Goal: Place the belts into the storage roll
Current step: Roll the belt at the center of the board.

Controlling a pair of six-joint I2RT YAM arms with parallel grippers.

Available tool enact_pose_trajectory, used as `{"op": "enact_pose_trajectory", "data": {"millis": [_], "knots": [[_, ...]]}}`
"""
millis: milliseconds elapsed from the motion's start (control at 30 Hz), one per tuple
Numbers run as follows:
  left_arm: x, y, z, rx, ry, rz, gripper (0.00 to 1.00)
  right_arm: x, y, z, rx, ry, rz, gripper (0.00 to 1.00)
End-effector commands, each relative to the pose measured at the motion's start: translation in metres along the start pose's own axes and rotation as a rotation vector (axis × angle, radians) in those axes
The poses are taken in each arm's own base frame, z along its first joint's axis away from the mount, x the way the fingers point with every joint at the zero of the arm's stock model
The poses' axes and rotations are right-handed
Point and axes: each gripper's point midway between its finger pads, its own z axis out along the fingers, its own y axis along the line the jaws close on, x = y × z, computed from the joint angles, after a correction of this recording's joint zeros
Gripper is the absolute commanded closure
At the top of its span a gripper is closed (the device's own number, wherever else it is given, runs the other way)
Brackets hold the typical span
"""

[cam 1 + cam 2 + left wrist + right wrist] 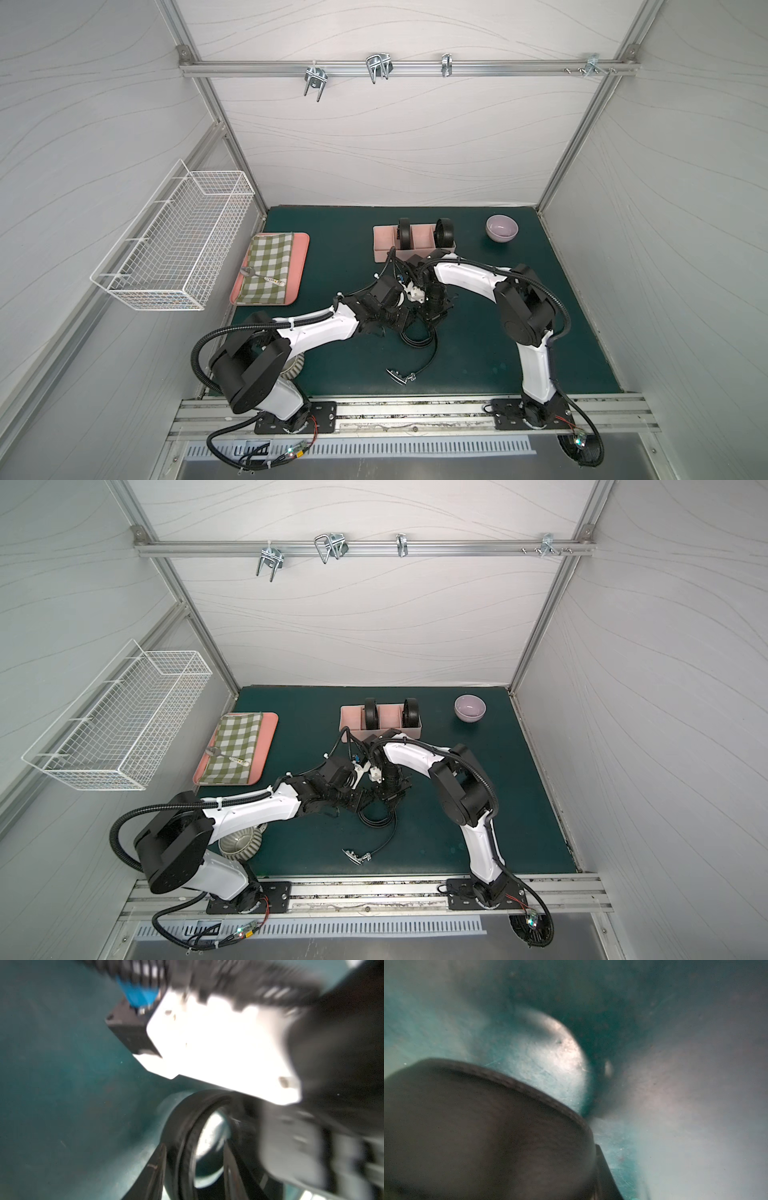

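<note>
The pale pink storage roll (384, 243) stands at the back middle of the green mat. Two belts stand in it as tight black coils (404, 233) (444, 232). A third belt (419, 337) lies in loose loops on the mat, its buckle end (401, 376) trailing towards the front. Both grippers meet low over those loops. In the left wrist view, belt layers (182, 1147) lie between my left gripper's (194, 1146) fingers (153, 1174), against one, with a gap to the other. My right gripper (434, 309) is shut on the belt (488, 1126), which hides all but one finger (603, 1165).
A flat pink tray (301, 257) with a checked cloth and a spoon lies at the left. A white wire basket (174, 241) hangs on the left wall. A lilac bowl (502, 227) sits at the back right. A ribbed grey bowl (241, 843) stands under my left arm.
</note>
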Motion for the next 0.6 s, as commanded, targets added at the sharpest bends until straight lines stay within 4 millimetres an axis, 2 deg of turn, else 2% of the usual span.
{"op": "enact_pose_trajectory", "data": {"millis": [0, 100, 433, 567], "knots": [[-0.012, -0.003, 0.006, -0.03, -0.024, 0.064, 0.62, 0.009, 0.005, 0.001, -0.009, 0.049, -0.028, 1.0], [-0.011, 0.001, 0.009, -0.065, -0.021, 0.073, 0.65, 0.01, 0.006, 0.001, -0.011, 0.049, -0.026, 1.0], [-0.007, 0.001, 0.018, -0.104, 0.006, 0.103, 0.92, 0.012, 0.01, 0.002, -0.002, 0.058, -0.04, 1.0], [-0.005, 0.001, 0.02, -0.113, 0.013, 0.102, 0.98, 0.01, 0.009, 0.0, 0.006, 0.051, -0.033, 1.0]]}}
